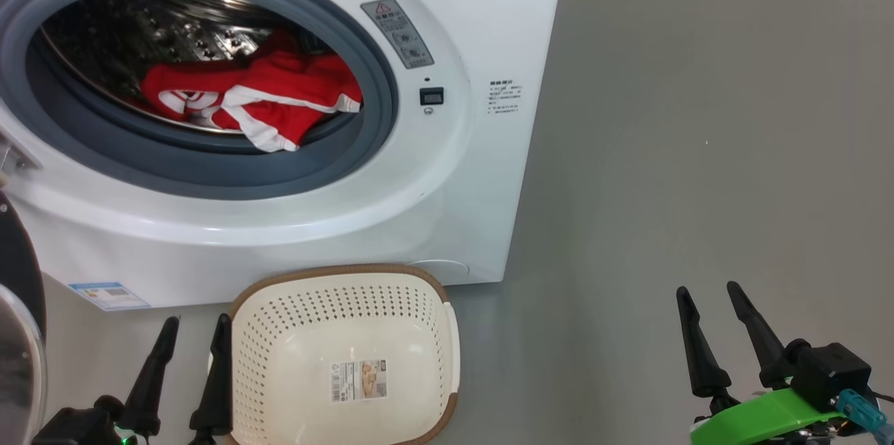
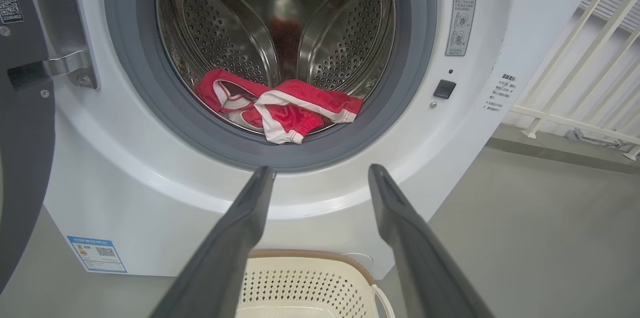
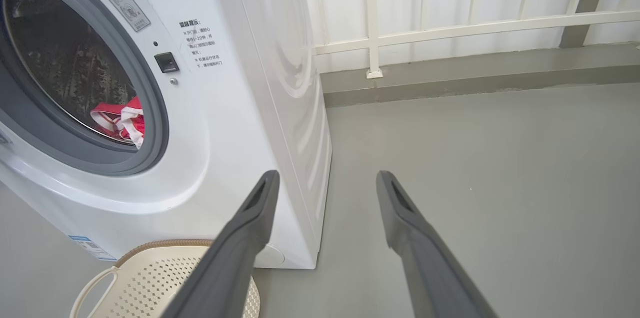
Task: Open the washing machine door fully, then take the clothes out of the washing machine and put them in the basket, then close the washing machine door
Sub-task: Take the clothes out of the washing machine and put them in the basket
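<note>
Grey floor (image 1: 698, 117) all round, with a white railing (image 3: 450, 23) along the back wall.

Obs. 1: the left end effector (image 1: 198, 323) has its fingers spread wide with nothing between them. It sits low, just beside the left wall of the basket (image 1: 314, 319). Its wrist view looks between the fingers straight at the lower edge of the opening. It is lined up with the load, so this is probably the arm meant to reach in.

Obs. 2: the right end effector (image 1: 707, 291) is likewise spread wide and empty. It is over bare floor, well to the right of the washing machine (image 1: 489, 12). Probably kept there so it does not crowd the opening.

Obs. 3: the basket is empty and stands on the floor against the machine's base, directly below the opening. That placement gives a short carry from drum to basket. A label sticker (image 1: 358, 380) shows on its inner bottom.

Obs. 4: the clothes (image 1: 258, 92) are red with white trim and lie bunched at the front of the drum (image 2: 225, 23). One white-edged fold drapes onto the grey gasket (image 1: 209, 165). That overhanging fold looks the easiest place to pinch.

Obs. 5: the door (image 2: 25, 158) is swung out at the left of the opening on its hinge (image 2: 65, 63). Only part of it shows, so I cannot tell whether it is fully open.

Status: nothing is in the basket yet. Reaching for the clothes appears to be the step in hand.
</note>
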Robot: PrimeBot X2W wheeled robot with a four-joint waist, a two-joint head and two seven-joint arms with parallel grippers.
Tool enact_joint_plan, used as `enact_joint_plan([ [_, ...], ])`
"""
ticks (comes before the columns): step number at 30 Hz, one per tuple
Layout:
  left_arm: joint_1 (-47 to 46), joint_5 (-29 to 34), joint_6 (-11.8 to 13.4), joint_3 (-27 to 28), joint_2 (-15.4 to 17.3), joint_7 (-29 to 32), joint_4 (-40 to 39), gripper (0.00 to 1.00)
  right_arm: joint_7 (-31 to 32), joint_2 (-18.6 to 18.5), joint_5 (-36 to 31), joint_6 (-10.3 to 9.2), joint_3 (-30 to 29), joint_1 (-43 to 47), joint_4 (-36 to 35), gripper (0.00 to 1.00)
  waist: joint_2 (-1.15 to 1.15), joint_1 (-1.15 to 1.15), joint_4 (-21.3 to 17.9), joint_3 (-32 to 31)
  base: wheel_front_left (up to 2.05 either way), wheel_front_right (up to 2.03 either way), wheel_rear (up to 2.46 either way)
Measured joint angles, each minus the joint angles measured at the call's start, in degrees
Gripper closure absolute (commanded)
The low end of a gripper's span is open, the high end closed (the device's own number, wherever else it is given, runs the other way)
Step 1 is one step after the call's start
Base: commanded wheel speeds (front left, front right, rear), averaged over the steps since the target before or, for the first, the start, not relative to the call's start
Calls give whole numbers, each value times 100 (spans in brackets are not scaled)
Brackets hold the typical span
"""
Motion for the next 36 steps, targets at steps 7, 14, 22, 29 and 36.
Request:
enact_joint_plan([
  [7, 1, 1, 0, -11, -1, 0, 43, 0, 0, 1, 1, 0, 8, -30, -1, 0, 0, 0, 14, -17, 10, -10, 0],
  [14, 1, -1, 0, -74, 0, 0, 68, 0, 0, 1, 1, 0, 21, -30, -2, 0, 0, 0, 22, 9, 0, 0, 0],
  [22, -565, 51, 0, -315, 127, 0, 467, 0, 0, 1, 18, 0, 83, -66, -16, 0, 0, 0, 6, 202, 0, 0, 0],
  [29, -1690, 263, 0, -360, 143, 0, 1084, 0, 0, 1, 26, 0, 171, -310, -68, 0, 0, 0, -28, 503, 0, 0, 0],
  [36, -3264, 326, 0, -561, 202, -1, 1935, 0, 0, 0, 79, 0, 220, -659, -116, 0, 0, 0, -97, 999, 0, 0, 0],
])
